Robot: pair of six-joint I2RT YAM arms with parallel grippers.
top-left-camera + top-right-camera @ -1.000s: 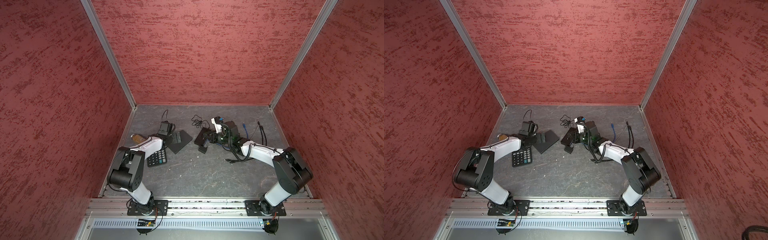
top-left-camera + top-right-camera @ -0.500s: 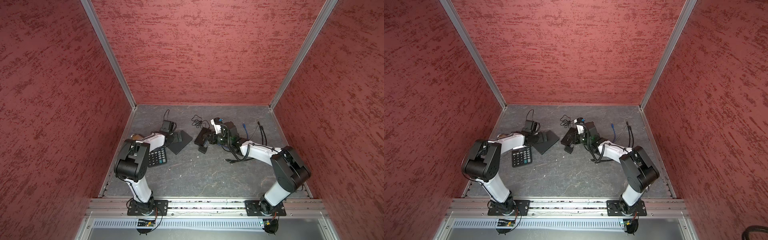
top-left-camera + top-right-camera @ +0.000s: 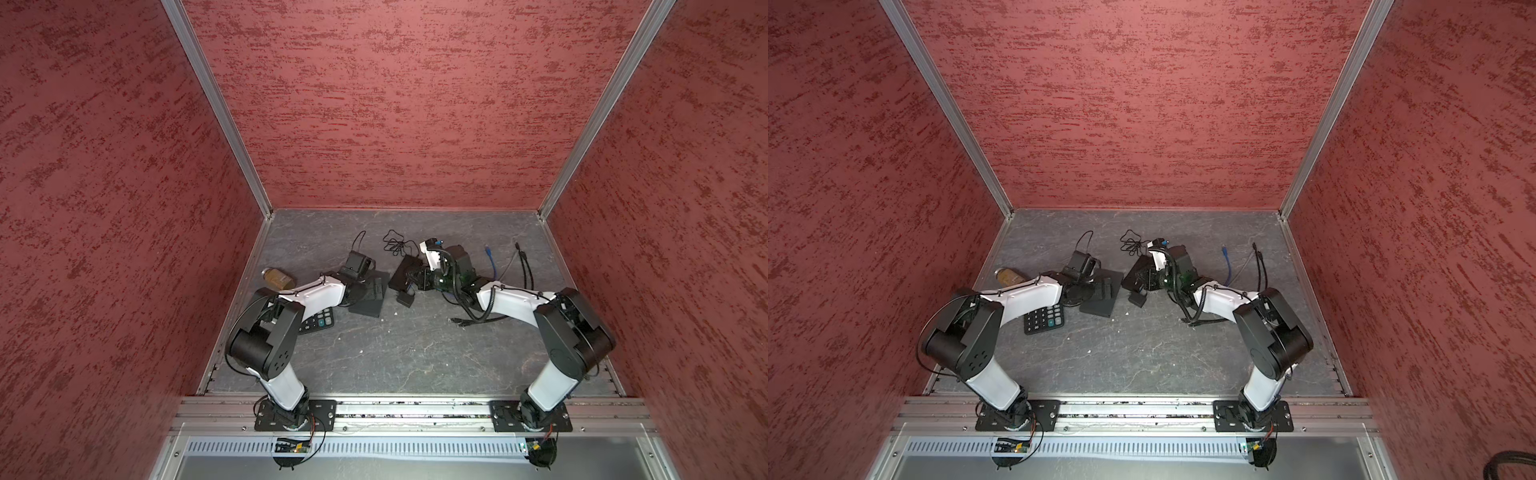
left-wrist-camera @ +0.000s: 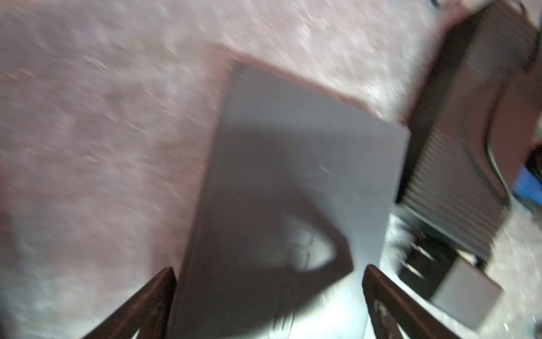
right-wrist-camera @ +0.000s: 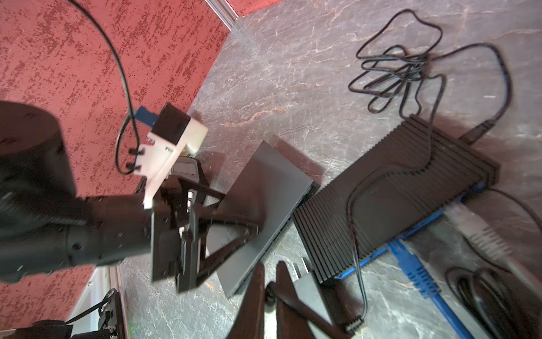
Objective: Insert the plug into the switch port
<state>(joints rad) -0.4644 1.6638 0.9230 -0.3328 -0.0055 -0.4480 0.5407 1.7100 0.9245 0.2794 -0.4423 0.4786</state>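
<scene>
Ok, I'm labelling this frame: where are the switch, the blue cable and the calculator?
switch [image 5: 390, 202], right wrist view, ribbed top.
blue cable [image 5: 412, 265], right wrist view, boot near the switch.
calculator [image 3: 1044, 320], a top view, keypad.

Blurry switch [image 4: 457, 141], partly beyond frame edge

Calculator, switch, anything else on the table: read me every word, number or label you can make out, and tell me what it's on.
No text is legible in any view.
The calculator: key markings too small to read.
The switch: ribbed black top, no label visible.
The flat black box: blurred in the left wrist view, no print showing in the right wrist view.
</scene>
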